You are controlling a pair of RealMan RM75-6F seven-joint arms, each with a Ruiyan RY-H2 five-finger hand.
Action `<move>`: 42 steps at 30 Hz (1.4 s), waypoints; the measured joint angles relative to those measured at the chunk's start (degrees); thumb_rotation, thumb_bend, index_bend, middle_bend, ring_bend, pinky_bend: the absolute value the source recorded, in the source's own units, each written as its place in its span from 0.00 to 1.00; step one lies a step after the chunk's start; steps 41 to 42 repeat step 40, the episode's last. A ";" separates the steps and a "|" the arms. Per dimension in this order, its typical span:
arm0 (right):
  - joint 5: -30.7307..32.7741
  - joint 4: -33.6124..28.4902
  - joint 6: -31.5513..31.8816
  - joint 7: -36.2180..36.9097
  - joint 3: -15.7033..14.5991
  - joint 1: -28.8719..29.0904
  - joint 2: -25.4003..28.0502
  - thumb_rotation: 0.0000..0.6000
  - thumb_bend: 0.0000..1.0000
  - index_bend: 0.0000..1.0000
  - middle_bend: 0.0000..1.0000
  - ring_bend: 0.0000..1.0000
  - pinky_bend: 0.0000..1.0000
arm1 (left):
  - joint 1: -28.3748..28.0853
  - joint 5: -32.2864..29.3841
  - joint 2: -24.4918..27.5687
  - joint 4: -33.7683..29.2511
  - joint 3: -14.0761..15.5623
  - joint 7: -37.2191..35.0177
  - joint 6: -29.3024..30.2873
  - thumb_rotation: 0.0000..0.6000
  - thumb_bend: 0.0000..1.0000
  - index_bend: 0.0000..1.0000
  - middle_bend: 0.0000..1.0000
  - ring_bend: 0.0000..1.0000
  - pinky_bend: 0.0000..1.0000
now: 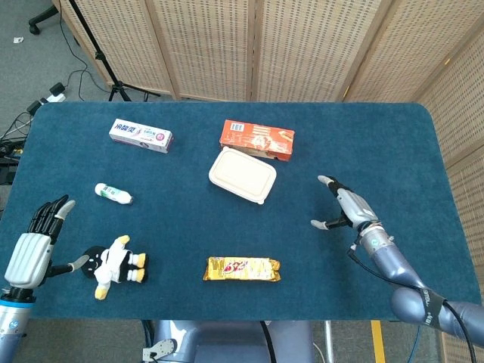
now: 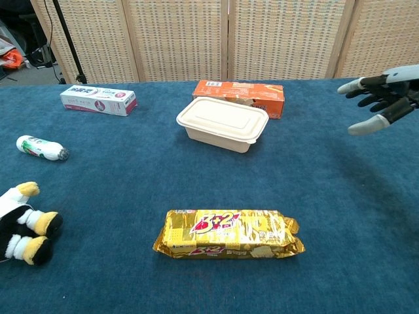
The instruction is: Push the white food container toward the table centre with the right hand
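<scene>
Woven cane screens stand behind the counter [image 1: 363, 144], which is covered in dark blue cloth and carries six loose items.

The white food container [image 1: 242, 175], a lidded rectangular tub, sits lid-on near the middle of the counter, slightly toward the far edge. Its far side lies just beside, possibly touching, an orange carton [image 1: 257, 140]; the chest view does not settle which. Judged from this position, the container is at or close to the centre, so little or no pushing appears to remain.

The right hand [image 1: 349, 207] hovers above the cloth between the container and the right edge, well apart from the container, fingers [image 2: 364, 126] spread and holding nothing. That posture suits a flat push rather than a grasp. The left hand [image 1: 34, 246] is raised near the left front corner, fingers apart, empty, and clear of the work, consistent with a task assigned to the right hand alone.

Other items: a toothpaste box [image 1: 141, 135] toward the far left corner, white with red and blue print; the lettering is too small to read. A small white bottle [image 1: 113, 193] lies on its side near the left edge. A penguin plush toy [image 1: 115, 265] lies near the front left. A yellow biscuit packet [image 2: 229, 233] lies near the front edge, marked "3+2" in red; the remaining print is not legible. The carton's print is also unreadable.
</scene>
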 measured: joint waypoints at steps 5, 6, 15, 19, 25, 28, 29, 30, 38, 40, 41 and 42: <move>-11.38 0.03 2.86 6.33 -0.75 -6.05 2.75 1.00 0.26 0.02 0.00 0.00 0.04 | 0.08 -0.15 -0.41 0.09 0.01 0.97 0.00 1.00 0.10 0.00 0.00 0.00 0.03; -13.73 0.45 3.86 7.08 -1.08 -7.12 3.00 1.00 0.26 0.02 0.00 0.00 0.04 | 0.11 -0.16 -0.55 0.09 0.03 1.28 0.01 1.00 0.10 0.00 0.00 0.00 0.03; -32.37 12.76 20.59 12.04 -5.90 -17.82 1.58 1.00 0.26 0.06 0.00 0.00 0.04 | 0.42 -0.42 -1.69 0.53 0.22 3.40 0.07 1.00 0.10 0.00 0.00 0.00 0.03; -36.13 19.26 28.59 11.99 -6.98 -21.44 -0.78 1.00 0.26 0.09 0.00 0.00 0.04 | 0.67 -1.21 -1.96 1.06 -0.12 3.44 0.32 1.00 0.10 0.00 0.00 0.00 0.03; -39.98 24.94 41.70 4.00 -7.23 -26.56 -4.87 1.00 0.26 0.09 0.00 0.00 0.04 | 0.99 -2.19 -2.24 1.69 -0.82 4.17 0.83 1.00 0.10 0.00 0.00 0.00 0.03; -41.37 26.03 44.75 0.30 -7.32 -28.89 -6.39 1.00 0.26 0.09 0.00 0.00 0.04 | 1.21 -2.40 -2.41 1.99 -1.06 4.42 1.30 1.00 0.10 0.00 0.00 0.00 0.03; -41.63 25.91 45.05 -0.21 -7.39 -29.38 -6.56 1.00 0.26 0.09 0.00 0.00 0.04 | 1.26 -2.45 -2.44 2.02 -1.11 4.42 1.39 1.00 0.10 0.00 0.00 0.00 0.03; -41.76 25.61 45.15 -0.43 -7.46 -29.64 -6.60 1.00 0.26 0.09 0.00 0.00 0.04 | 1.32 -2.51 -2.44 2.06 -1.17 4.38 1.49 1.00 0.10 0.00 0.00 0.00 0.03; -41.94 23.16 44.16 -0.22 -8.03 -30.71 -6.42 1.00 0.26 0.09 0.00 0.00 0.04 | 1.47 -2.74 -2.33 2.16 -1.35 3.90 1.58 1.00 0.10 0.00 0.00 0.00 0.03; -42.13 22.81 44.19 -0.32 -7.95 -30.80 -6.39 1.00 0.26 0.09 0.00 0.00 0.04 | 1.39 -2.76 -2.34 2.14 -1.38 3.98 1.41 1.00 0.10 0.00 0.00 0.00 0.03; -42.13 22.81 44.19 -0.32 -7.95 -30.80 -6.39 1.00 0.26 0.09 0.00 0.00 0.04 | 1.39 -2.76 -2.34 2.14 -1.38 3.98 1.41 1.00 0.10 0.00 0.00 0.00 0.03; -42.13 22.81 44.19 -0.32 -7.95 -30.80 -6.39 1.00 0.26 0.09 0.00 0.00 0.04 | 1.39 -2.76 -2.34 2.14 -1.38 3.98 1.41 1.00 0.10 0.00 0.00 0.00 0.03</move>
